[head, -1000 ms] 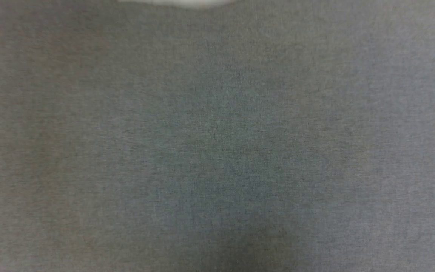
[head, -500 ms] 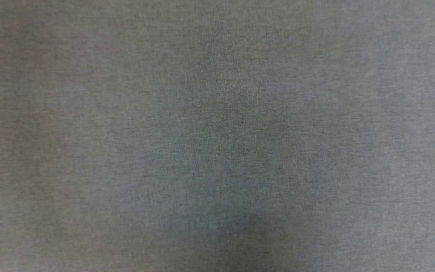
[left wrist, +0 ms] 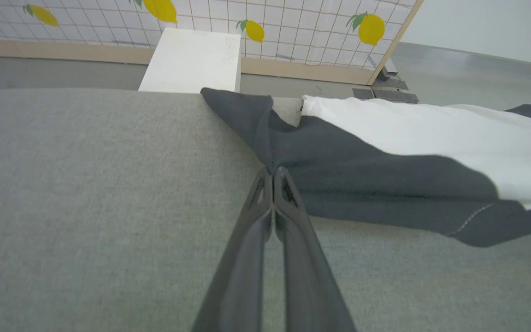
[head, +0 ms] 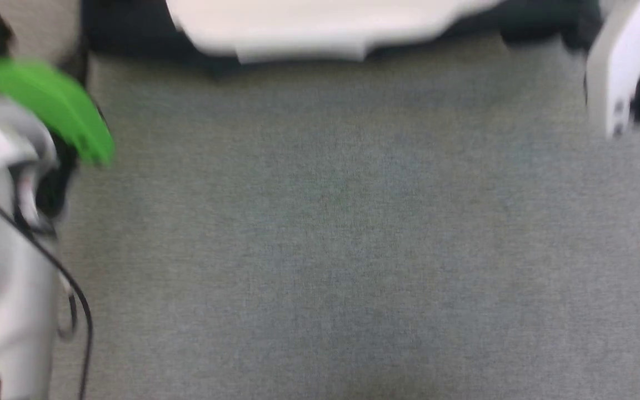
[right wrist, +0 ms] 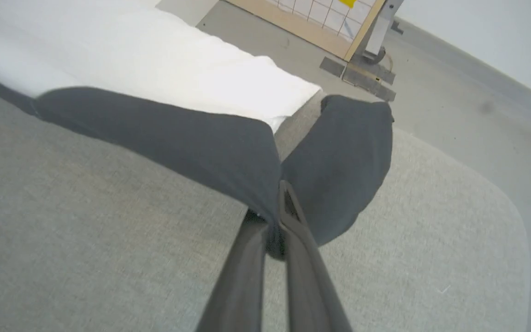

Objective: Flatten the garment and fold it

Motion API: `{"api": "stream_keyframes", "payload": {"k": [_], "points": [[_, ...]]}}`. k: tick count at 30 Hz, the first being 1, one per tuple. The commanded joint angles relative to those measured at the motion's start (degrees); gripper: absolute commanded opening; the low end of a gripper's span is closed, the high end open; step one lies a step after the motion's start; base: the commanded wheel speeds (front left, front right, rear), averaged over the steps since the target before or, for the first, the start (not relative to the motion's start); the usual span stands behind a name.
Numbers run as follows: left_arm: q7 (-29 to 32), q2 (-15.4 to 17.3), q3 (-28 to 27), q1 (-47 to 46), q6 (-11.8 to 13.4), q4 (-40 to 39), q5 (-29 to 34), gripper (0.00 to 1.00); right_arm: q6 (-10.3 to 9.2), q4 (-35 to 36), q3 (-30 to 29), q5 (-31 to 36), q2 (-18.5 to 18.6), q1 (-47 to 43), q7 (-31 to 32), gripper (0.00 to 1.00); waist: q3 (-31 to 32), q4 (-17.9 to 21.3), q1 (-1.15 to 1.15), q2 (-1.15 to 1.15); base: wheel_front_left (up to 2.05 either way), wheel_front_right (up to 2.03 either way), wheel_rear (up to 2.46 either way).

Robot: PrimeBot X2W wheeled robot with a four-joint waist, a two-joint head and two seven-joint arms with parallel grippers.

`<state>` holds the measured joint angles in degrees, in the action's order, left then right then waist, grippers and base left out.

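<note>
Evidently flattening: the soft white, black-sleeved T-shirt (left wrist: pixel 408 133) is pinched by the left tool (left wrist: pixel 273 171) and the right tool (right wrist: pixel 274 212); an even, taut spread is called for.

The garment (left wrist: pixel 385 175) lies on the table (left wrist: pixel 85 193), towards the far side as seen from my head. My left gripper (left wrist: pixel 272 171) meets it at a sleeve fold, which is pinched between the tips. The rest spreads to the right of my fingers in that wrist's view. Behind the table's edge stands a box (left wrist: pixel 191 60), and behind the box a partition (left wrist: pixel 293 32). My right gripper (right wrist: pixel 278 203) nips the other sleeve (one tip is buried under the cloth), with the body to its left and the sleeve end to its right. Beyond the table is the floor (right wrist: pixel 454 106), where the partition's foot stands.
</note>
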<state>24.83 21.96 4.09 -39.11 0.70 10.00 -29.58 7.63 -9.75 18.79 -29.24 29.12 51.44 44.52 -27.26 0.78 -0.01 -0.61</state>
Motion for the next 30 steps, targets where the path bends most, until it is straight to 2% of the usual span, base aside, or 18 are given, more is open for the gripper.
{"api": "stream_keyframes", "payload": {"k": [1, 11, 21, 27, 30], "points": [[1.05, 0.76, -0.75, 3.78, 0.93, -1.79, -0.66, 0.00, -0.14, 1.80, -1.62, -0.60, 1.23, -3.63, 2.15, 0.00, 5.73, -1.31, 0.01, 0.61, 0.00, 0.00, 0.00], [7.58, -0.56, -1.62, 28.55, 5.80, -16.29, -4.23, 0.00, -0.14, 14.26, -11.11, -1.51, -1.14, -26.64, 15.14, 0.00, 13.02, -2.04, 0.01, 0.61, 0.00, 0.00, 0.00], [12.55, -1.06, -1.19, 48.35, 9.16, -26.96, -6.18, 0.00, -0.14, 21.19, -18.07, 2.29, -3.66, -39.32, 26.02, 0.00, 16.87, -2.71, 0.01, 0.61, 0.00, 0.00, 0.00], [14.22, -2.55, 0.21, 57.46, 10.94, -30.70, -7.13, 0.00, -0.14, 22.42, -17.83, 5.95, -2.71, -42.35, 26.08, 0.00, 16.79, -3.00, 0.01, 0.61, 0.00, 0.00, 0.00], [13.87, -3.71, 1.20, 59.56, 10.72, -30.69, -7.95, 0.00, -0.14, 21.15, -16.71, 6.98, -2.74, -43.26, 24.36, 0.00, 16.36, -3.47, 0.01, 0.61, 0.00, 0.00, 0.00]]}}
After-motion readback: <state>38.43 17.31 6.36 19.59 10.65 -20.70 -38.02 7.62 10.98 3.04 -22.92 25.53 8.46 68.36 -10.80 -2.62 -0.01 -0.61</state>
